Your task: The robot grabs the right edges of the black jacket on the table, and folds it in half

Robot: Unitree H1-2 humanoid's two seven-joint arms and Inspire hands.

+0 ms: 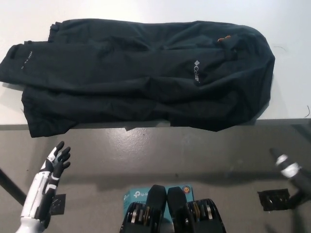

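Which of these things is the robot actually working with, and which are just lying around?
Part of the job:
black jacket, spread on the white table
left hand, open, low beside the table
right hand, low at right, blurred

Just lying about:
black tape patch on the floor
teal box on the floor

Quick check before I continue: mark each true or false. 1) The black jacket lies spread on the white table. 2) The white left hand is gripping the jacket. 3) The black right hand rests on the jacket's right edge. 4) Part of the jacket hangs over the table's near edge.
1) True: the black jacket lies spread across the white table.
2) False: the white left hand is open, below the table, apart from the jacket.
3) False: the black right hand is low at the right, off the jacket.
4) True.
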